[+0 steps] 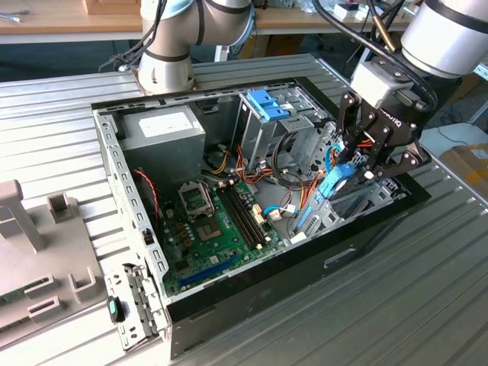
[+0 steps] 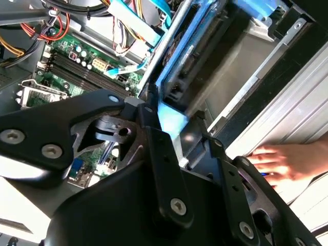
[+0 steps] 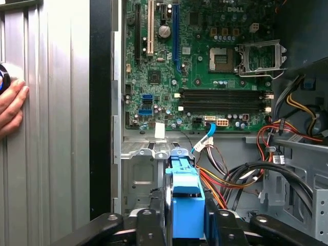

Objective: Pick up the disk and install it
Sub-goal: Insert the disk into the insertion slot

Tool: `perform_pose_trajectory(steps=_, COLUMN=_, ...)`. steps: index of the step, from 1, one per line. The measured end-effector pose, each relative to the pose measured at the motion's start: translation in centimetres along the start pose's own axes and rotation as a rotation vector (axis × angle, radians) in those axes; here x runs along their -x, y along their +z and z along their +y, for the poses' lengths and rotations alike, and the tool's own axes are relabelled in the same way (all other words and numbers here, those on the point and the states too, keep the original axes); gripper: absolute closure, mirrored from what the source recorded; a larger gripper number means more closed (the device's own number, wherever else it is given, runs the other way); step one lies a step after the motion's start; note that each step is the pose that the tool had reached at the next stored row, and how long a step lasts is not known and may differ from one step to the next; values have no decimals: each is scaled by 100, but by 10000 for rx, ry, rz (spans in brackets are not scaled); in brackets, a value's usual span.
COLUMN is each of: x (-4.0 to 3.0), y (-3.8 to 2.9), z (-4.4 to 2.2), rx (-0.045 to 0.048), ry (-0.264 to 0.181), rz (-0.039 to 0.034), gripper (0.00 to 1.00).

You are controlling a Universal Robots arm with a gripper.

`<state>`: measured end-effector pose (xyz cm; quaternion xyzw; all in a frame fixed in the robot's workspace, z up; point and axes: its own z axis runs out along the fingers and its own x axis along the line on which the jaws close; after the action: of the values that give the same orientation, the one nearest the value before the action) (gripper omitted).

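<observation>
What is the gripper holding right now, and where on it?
The gripper is shut on the disk, clamped at its upper end across the light-blue rails.

Power supply: white label on its top face; the print is too small to read.
Motherboard: one short white printed word near an edge, with tiny white markings beside the parts and slots, none legible.
Gripper: pale lettering on the black body, partly hidden, not readable whole.
Sticker: small and white, on the metal chassis wall beside the motherboard; no print can be made out.
</observation>
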<state>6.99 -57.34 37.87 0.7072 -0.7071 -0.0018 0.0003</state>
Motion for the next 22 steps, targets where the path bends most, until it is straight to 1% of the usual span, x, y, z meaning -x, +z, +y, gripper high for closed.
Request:
perform_pose_trajectory(steps=1, x=0, y=-1, z=1, rx=0, ry=1, rz=1, gripper=56)
perform_pose_trajectory(steps=12, x=0, y=-1, z=-1, rx=0, ry=2, rz=3, gripper=56)
perform_pose_trajectory(steps=14, x=1, y=-1, z=-34, rx=0, ry=1, rz=3, gripper=56)
perform_pose_trajectory(steps=16, x=2, y=-1, z=-45, rx=0, ry=3, rz=2, gripper=56)
perform_pose_trajectory(steps=17, x=18, y=-1, z=-127, rx=0, ry=-2, rz=3, gripper=56)
perform_pose_trajectory(steps=19, x=33, y=2, z=-211, rx=0, ry=-3, rz=1, gripper=56)
perform_pose_trajectory(steps=20, x=43, y=1, z=-231, rx=1, ry=-4, rz=6, gripper=56)
perform_pose_trajectory(steps=21, x=51, y=3, z=-230, rx=0, ry=-3, rz=4, gripper=56)
perform_pose_trajectory(steps=22, x=81, y=4, z=-231, rx=0, ry=-4, rz=4, gripper=56)
